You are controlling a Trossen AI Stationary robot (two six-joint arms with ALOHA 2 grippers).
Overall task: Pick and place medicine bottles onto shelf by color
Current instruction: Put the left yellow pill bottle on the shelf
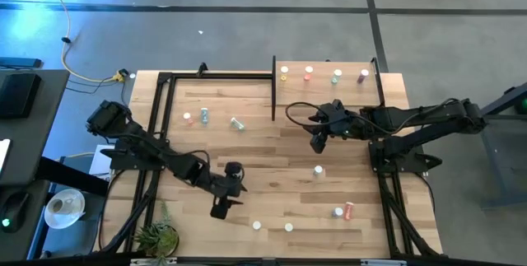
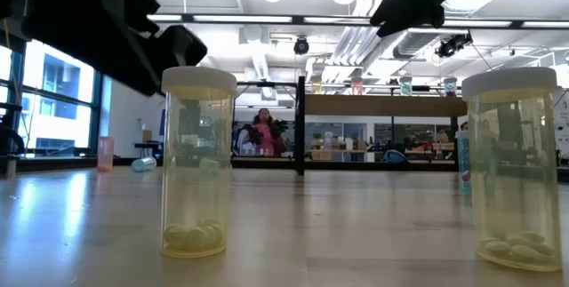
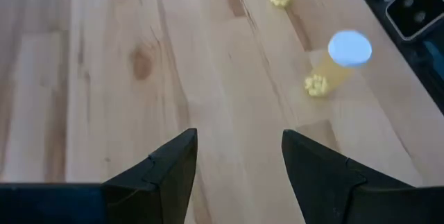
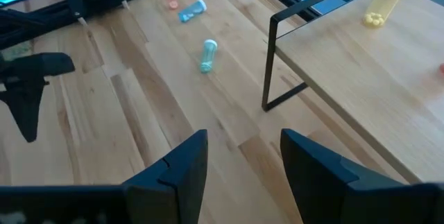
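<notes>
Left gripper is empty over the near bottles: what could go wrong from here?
The left gripper hangs open by two upright yellow bottles; a skewed descent could topple one. On the far side two teal bottles already lie flat and might roll when grasped. The shelf holds four bottles in a widely spaced row near its far edge, so the open right gripper could bump them when placing.

Yellow bottle (image 3: 338, 63), white cap; teal bottle (image 4: 207, 55); pale shelf (image 1: 329, 93), black edge; dark fingers (image 3: 170, 165).

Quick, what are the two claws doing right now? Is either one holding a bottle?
Left tool: open, holding nothing, above bare tabletop.
Right tool: open, holding nothing, beside the shelf.
</notes>
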